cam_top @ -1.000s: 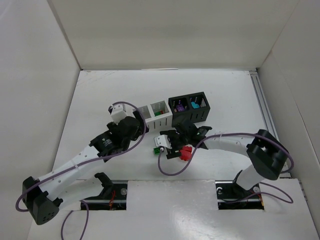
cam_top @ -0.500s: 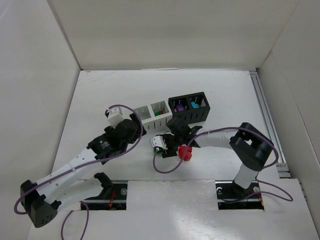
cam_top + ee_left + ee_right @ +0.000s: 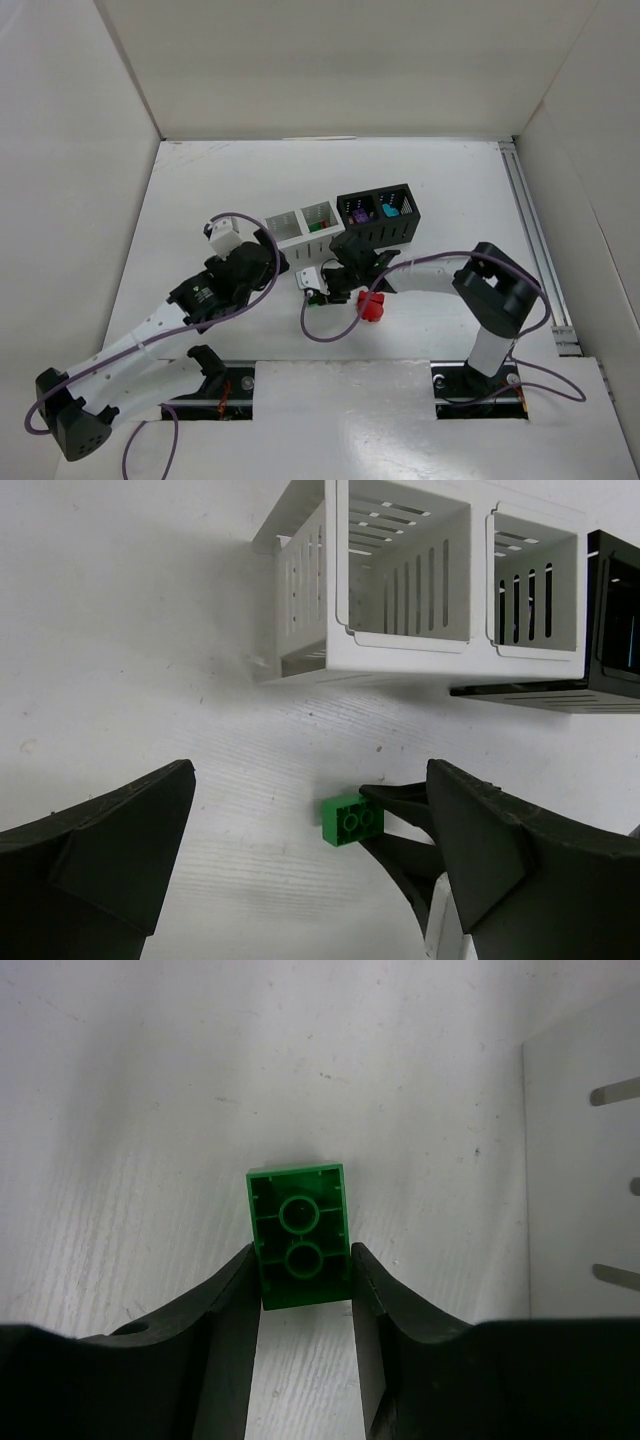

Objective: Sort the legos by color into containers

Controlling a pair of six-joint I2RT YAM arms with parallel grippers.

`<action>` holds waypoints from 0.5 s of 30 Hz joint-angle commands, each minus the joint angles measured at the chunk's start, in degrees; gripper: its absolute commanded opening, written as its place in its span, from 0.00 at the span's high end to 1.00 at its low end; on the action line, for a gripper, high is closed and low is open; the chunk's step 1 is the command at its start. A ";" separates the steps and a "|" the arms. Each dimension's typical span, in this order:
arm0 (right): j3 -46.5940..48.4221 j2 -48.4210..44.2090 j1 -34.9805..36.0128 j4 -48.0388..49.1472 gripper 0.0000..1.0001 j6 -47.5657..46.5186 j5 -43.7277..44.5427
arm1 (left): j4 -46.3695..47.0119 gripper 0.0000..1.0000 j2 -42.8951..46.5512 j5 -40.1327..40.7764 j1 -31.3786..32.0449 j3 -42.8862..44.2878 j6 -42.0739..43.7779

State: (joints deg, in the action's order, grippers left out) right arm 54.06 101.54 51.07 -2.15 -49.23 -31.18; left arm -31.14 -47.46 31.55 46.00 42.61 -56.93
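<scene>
Green lego (image 3: 298, 1235), hollow underside showing, pinched between the closed-in fingers of the right gripper (image 3: 300, 1265); lying on the table (image 3: 150, 1080) near the white container (image 3: 400, 655). Left gripper (image 3: 310, 790) spread wide, holding nothing.

A green lego (image 3: 299, 1235) lies on the desk (image 3: 200, 200) just in front of the white container (image 3: 400, 650), its hollow underside facing the right wrist view, and the fingers (image 3: 225, 1330) of the right gripper (image 3: 300, 1295) touch both its long sides. A red lego (image 3: 372, 306) sits near it. The white container's right cell holds something green (image 3: 316, 226), and the black container (image 3: 395, 232) just beside it holds a purple lego (image 3: 357, 213) and a teal lego (image 3: 391, 211).
</scene>
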 commanded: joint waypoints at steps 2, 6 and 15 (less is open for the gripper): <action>1.31 -7.03 0.35 2.33 0.78 1.24 -2.48 | -0.68 0.00 1.41 1.23 0.06 -0.77 -0.64; 1.48 -14.77 0.35 0.84 0.79 2.39 -0.29 | -1.21 0.00 1.94 1.76 0.06 -0.77 -1.17; 15.97 -17.87 -1.92 -14.28 0.80 2.39 21.77 | -1.12 0.00 2.99 0.53 0.06 -1.83 -0.64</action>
State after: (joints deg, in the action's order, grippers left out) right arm 66.11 82.65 50.68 -11.14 -47.72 -17.43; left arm -31.77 -45.45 31.73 46.00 41.30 -57.54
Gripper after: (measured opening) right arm 0.428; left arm 0.997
